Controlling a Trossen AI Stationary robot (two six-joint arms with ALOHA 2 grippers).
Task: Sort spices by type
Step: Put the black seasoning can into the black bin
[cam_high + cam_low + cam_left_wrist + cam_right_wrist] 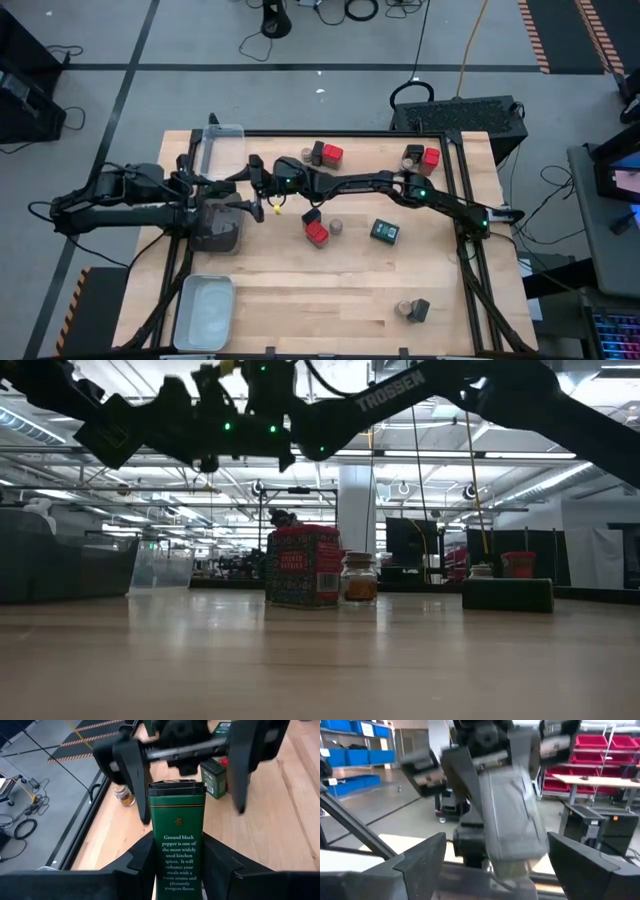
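My left gripper (177,845) is shut on a dark green pepper tin (177,835) and holds it in the air over the table's left part (232,184). My right gripper (192,800) faces it from the table's right side, open. Its two fingers (422,862) stand on either side of the tin's lid end (512,825), apart from it. Other spices stand on the table: red tins (332,154), (317,234), (431,158), a dark green tin (385,231) lying flat, and a tan-lidded jar (337,227). My left gripper pinches the tin's two broad faces between its two fingers, on the half toward the tin's bottom. The fingers lie along the tin, coming from the table's left and slanting down. The tin is lifted clear, lid end (176,787) pointing away from the gripper.
A clear tray (222,150) stands at the far left, a dark tray (215,232) under the left gripper, a pale tray (205,310) at the near left. A jar and a dark tin (412,310) stand near the front right. Bare wood lies between them.
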